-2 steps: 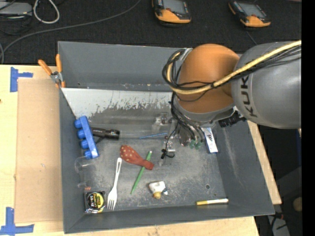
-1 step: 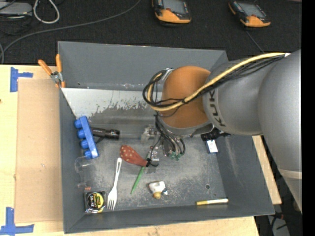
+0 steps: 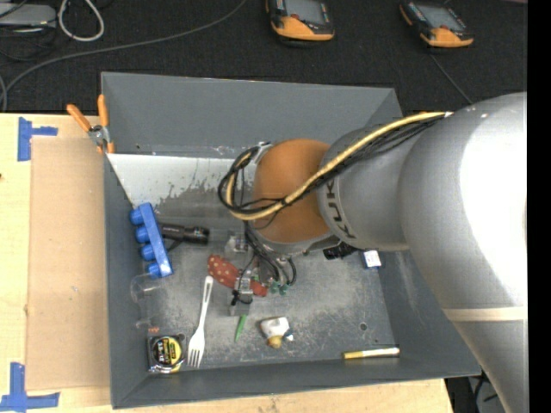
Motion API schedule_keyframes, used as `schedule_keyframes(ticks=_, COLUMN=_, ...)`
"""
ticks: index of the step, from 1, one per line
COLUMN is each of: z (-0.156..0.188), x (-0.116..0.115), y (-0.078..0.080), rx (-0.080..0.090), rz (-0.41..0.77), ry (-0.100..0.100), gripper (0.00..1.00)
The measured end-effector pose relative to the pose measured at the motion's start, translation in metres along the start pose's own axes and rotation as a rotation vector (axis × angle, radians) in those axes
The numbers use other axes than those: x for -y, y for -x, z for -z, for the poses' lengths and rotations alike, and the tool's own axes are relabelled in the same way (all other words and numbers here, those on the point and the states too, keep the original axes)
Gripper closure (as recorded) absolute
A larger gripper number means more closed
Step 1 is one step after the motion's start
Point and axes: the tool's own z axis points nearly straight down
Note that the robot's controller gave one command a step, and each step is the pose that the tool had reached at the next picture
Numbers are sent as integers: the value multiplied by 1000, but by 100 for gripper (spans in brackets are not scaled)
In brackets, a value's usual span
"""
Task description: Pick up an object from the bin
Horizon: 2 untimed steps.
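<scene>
Gripper (image 3: 247, 284) sits low in the middle of the bin (image 3: 258, 110), right at a flat red piece (image 3: 224, 270); a white fork (image 3: 203, 317) and a green stick (image 3: 242, 326) lie close by. Whether it is spread or pressed together we cannot tell. We judge a clean pick wants it centred on the red piece, clear of the fork, then a straight lift.

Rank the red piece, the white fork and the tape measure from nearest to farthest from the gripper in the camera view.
1. Red piece, right beside the gripper, on its view-left side.
2. White fork, further down and to the view's left.
3. Tape measure, in the lower-left corner of the bin.
</scene>
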Motion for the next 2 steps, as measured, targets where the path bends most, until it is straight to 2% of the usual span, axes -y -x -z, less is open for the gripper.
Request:
schedule_keyframes(ticks=1, z=2, x=-4, y=-7, rx=1, rz=-50, ry=0, gripper=0)
schedule_keyframes(ticks=2, z=2, x=-2, y=-3, rx=1, rz=-23, ry=0, gripper=0)
